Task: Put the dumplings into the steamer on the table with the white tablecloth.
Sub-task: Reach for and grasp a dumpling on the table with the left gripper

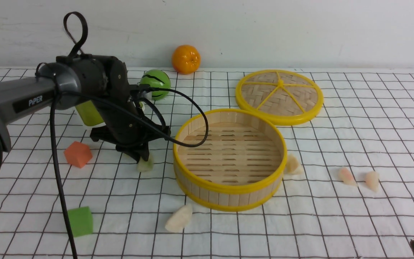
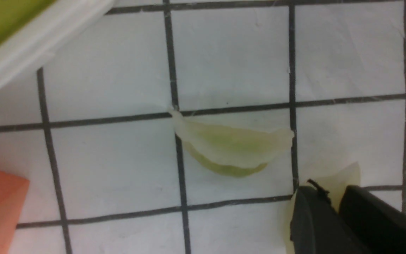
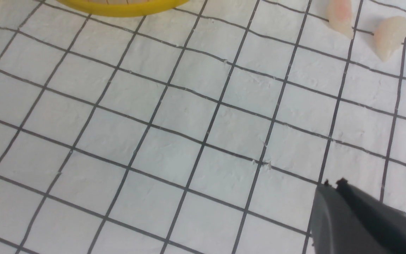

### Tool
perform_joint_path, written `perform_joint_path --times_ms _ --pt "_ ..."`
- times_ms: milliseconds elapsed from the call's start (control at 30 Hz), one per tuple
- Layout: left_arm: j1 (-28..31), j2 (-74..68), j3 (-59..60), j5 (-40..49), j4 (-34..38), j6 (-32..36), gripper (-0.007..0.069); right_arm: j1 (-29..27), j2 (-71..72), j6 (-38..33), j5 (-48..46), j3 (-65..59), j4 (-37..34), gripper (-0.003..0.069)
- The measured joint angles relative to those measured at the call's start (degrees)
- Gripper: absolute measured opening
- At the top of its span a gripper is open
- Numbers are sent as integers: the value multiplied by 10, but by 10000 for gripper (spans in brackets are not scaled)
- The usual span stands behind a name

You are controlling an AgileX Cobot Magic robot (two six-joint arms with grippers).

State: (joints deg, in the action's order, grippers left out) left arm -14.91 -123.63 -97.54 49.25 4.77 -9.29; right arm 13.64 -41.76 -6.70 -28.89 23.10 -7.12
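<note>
- Left claw [image 1: 142, 158], front view: low, just beside the round bamboo steamer with yellow rims [image 1: 228, 187], which is empty, closing on a whitish translucent toy dumpling [image 1: 145, 165] at the white grid-cloth desk [image 1: 336, 230]. No dumpling is in the steamer yet.
- Left wrist view: a pale green crescent dumpling [image 2: 231, 148] lies loose near the tips.
- Right wrist view: right claw [image 3: 333, 183] closed and empty, two pinkish dumplings [image 3: 340, 16] close together.

The left arm [image 1: 16, 97] reaches in from the left of the steamer [image 1: 228, 198], wrist bent down. The left gripper [image 1: 143, 157] sits low just beside it, closing on a pale dumpling [image 1: 145, 165]. The right gripper [image 3: 334, 185] hangs well to the steamer's right, jaws pressed together.
</note>
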Motion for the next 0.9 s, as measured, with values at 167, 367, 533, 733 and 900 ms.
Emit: perform_joint_path --times_ms 167,367,533,733,900 --pt "0 11 -3 24 4 0 31 0 0 0 3 0 0 13" --pt "0 63 -3 32 3 6 -13 0 0 0 3 0 0 15" --pt "0 101 -3 33 8 6 -13 0 0 0 4 0 0 20" --pt "0 72 -3 37 6 11 12 0 0 0 6 0 -1 20" --pt "0 33 -3 39 9 21 193 0 0 1 8 0 -1 24"
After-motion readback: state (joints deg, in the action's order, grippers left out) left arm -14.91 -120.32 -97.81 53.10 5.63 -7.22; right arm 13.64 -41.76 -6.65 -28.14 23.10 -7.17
